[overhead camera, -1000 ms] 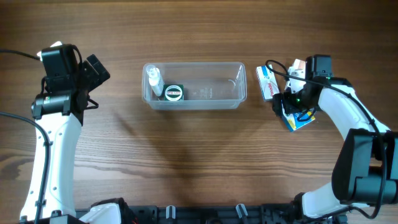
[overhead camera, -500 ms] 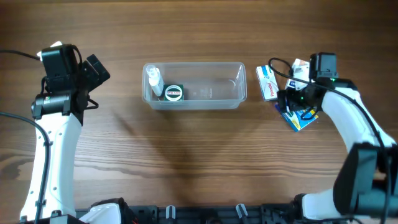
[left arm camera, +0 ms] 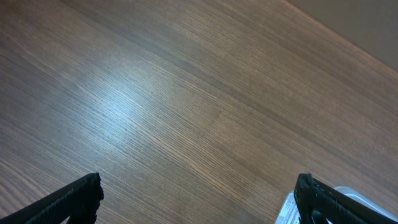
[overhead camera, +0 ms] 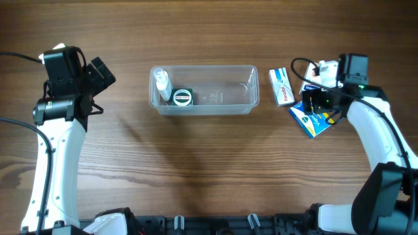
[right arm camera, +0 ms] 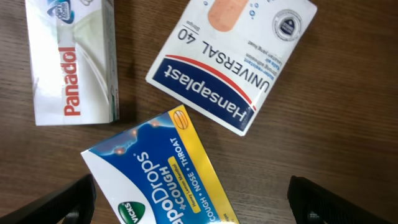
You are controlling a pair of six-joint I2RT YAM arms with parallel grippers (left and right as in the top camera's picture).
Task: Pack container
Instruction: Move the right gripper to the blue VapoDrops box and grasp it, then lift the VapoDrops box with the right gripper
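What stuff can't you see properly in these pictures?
- Right wrist view: the Vicks box runs off the bottom edge, and the Panadol box runs off the top.
- Overhead: the right arm covers most of the Hansaplast box.
- Overhead: the label on the round tin is too small to read.

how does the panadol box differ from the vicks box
The Panadol box is white and green with red lettering; the Vicks box is blue and yellow. The Panadol box lies nearer the container, roughly square to it; the Vicks box sits diagonal. Both lie flat on the table.
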